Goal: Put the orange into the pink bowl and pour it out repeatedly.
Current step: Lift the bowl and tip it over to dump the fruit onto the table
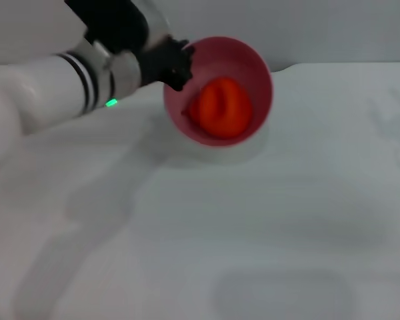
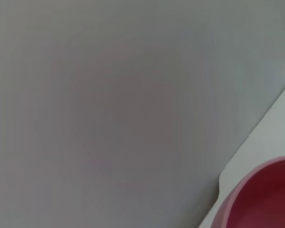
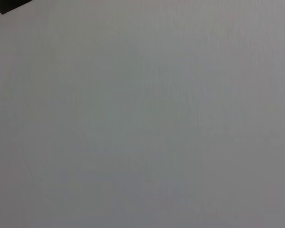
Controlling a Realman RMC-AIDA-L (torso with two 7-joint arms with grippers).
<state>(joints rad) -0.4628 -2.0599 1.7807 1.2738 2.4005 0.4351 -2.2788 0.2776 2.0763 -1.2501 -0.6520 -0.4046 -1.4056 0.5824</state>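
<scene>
The pink bowl is held at the back of the table, tipped so its opening faces the head camera. The orange lies inside it, low against the wall. My left gripper reaches in from the left and is shut on the bowl's left rim, with its black fingers against the edge. A part of the pink bowl also shows in the left wrist view, near the table's edge. My right gripper appears in no view.
The white table spreads in front of the bowl, and its far edge runs just behind it. The right wrist view shows mostly plain white surface, with a small black shape in the top-left corner.
</scene>
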